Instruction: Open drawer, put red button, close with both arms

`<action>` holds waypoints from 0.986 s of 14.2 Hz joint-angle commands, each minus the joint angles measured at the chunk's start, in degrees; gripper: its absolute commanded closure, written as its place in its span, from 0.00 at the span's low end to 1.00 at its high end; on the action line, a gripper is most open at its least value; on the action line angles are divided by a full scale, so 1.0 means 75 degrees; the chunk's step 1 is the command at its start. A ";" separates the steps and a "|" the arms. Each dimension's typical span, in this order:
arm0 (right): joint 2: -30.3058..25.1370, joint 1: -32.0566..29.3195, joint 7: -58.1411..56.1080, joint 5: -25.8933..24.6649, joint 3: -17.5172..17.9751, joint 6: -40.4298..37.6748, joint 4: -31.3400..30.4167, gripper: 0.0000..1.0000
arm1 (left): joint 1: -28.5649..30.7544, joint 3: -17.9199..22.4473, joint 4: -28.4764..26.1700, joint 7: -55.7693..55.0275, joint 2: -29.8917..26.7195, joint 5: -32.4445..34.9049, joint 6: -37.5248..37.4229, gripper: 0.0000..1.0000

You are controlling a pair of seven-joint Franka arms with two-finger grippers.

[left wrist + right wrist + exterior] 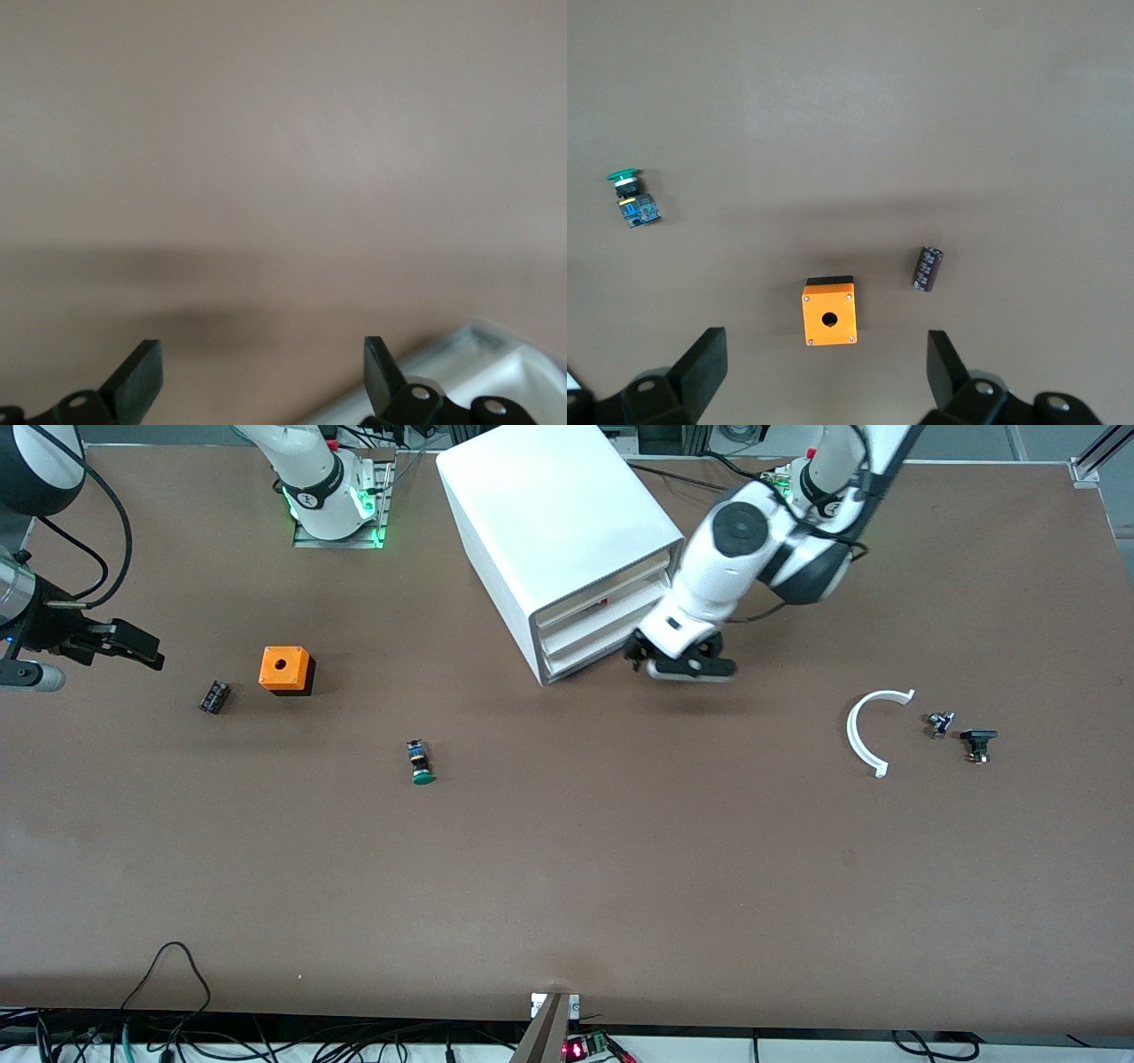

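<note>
One speck of red is all I can see of the red button (603, 602). It shows in the dark gap above the middle drawer (611, 618) of the white cabinet (549, 522), so I judge it lies inside that drawer, which stands slightly ajar. Too little shows to tell which way its long axis runs.

What matters now is that drawer's front. It faces slantwise, toward the front camera and the left arm's end of the table. My left gripper (680, 657) hangs low just in front of it, at the corner nearest the left arm's base, fingers spread apart and holding nothing. In the left wrist view a white corner (483, 367) sits right beside one fingertip (379, 359).

My right gripper (133, 645) is well apart from the cabinet and waits over the right arm's end of the table (567, 886), also spread and empty. To help push it must cross above the orange box (286, 669) and the small dark cylinder (214, 696).

The green button (422, 763) lies nearer the front camera, clear of that path. So do the white curved piece (868, 731) and two small dark parts (961, 733) beside it.
</note>
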 commanded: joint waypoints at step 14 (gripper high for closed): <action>-0.0172 0.0022 -0.0021 0.0093 0.0028 -0.0112 0.0008 0.00 | 0.0517 0.3779 0.3449 0.5150 -0.2005 -0.0024 -0.5639 0.00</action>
